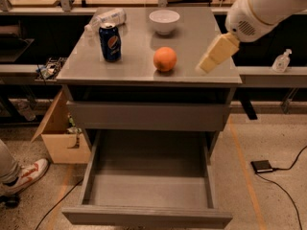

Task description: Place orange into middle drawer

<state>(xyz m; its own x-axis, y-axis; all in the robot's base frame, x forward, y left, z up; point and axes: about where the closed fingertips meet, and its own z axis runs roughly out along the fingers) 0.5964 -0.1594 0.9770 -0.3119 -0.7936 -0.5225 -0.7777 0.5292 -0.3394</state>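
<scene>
The gripper (pixel 209 63) hovers right of the orange (pixel 165 59).

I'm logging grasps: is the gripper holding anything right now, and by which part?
Nothing is held. The gripper hovers over the right side of the cabinet top, apart from the orange, which rests on that top.

One orange (pixel 165 59) on the cabinet top (pixel 134 70), right of the can (pixel 110 42). The gripper (pixel 206 66) hovers near its right side, apart. Below, the drawer (pixel 148 178) stands open.
</scene>
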